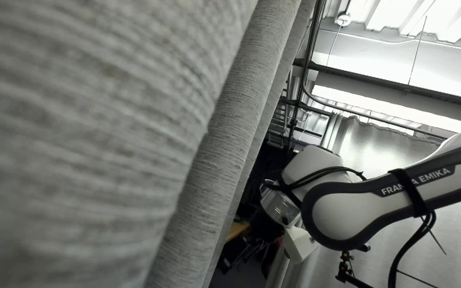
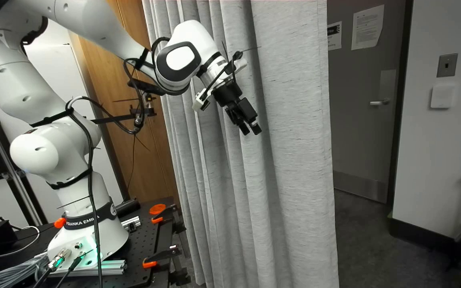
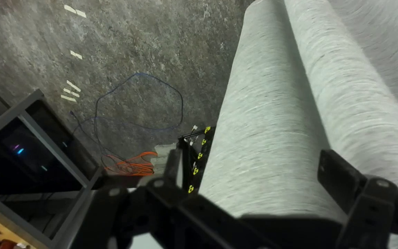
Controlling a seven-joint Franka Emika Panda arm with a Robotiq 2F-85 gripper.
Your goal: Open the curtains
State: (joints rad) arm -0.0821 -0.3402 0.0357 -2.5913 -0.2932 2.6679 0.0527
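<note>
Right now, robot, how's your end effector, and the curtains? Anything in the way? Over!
End effector open. Curtains hanging in long folds, one showing between the fingers in wrist view; touch unclear. No obstacle seen.

Smooth and white, this arm (image 2: 38,90), peppered with small grey recesses (image 2: 39,149), and look at the black cables (image 2: 90,180) looping along it, black straps (image 1: 410,192) cinching them, one slicing right across the FRANKA EMIKA lettering (image 1: 438,175) on the dark-grey trim (image 1: 354,188)! Same name again on the dark band (image 2: 104,213) round the white base (image 2: 110,236), metal connectors (image 2: 61,255) in a green glow beneath; then a silvery wrist ring (image 1: 280,206), and the gripper (image 2: 250,130), mostly black, round grey screw heads (image 3: 382,183) dotting it in the wrist view.
</note>
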